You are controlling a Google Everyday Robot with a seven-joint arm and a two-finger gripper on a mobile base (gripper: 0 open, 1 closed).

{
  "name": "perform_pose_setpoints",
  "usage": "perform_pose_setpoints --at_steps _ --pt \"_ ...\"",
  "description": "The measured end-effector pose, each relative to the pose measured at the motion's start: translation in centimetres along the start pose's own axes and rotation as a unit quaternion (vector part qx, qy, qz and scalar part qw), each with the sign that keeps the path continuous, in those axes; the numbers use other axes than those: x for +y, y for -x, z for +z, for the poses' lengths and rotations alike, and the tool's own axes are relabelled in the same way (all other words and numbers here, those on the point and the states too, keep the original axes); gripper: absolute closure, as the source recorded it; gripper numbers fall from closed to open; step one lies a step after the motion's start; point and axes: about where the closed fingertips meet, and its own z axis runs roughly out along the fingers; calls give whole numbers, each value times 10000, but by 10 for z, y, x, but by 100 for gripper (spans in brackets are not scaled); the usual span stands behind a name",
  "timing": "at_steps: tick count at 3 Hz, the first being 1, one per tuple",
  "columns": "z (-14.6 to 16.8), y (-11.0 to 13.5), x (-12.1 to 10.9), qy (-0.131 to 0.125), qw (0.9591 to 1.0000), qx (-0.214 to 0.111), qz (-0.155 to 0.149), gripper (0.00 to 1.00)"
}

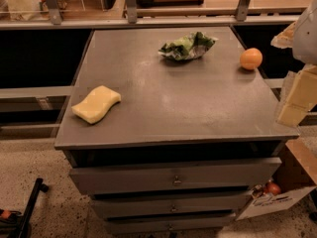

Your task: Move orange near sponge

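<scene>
The orange (251, 58) is a small round orange fruit. It sits on the grey cabinet top (188, 103) near its far right edge. The sponge (96, 104) is a pale yellow foam block with wavy sides. It lies on the left side of the top, close to the left edge. My gripper (297, 100) shows as pale blocky parts at the right edge of the view. It hangs beyond the cabinet's right edge, nearer the camera than the orange, touching nothing. The orange and the sponge are far apart, on opposite sides of the top.
A crumpled green and white plastic bag (187, 46) lies at the far middle of the top. Drawers (173, 180) sit below the top. A cardboard box (280, 195) holding a reddish round fruit (273, 188) stands on the floor at the lower right. A railing (131, 4) runs behind.
</scene>
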Motion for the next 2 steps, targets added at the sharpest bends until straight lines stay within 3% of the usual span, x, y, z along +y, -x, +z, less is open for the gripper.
perform_pose_setpoints --at_steps 1,2 --pt "0 0 0 -1 10000 0 0 0" --pt "-1 -9 -23 -283 9989 96 372 0"
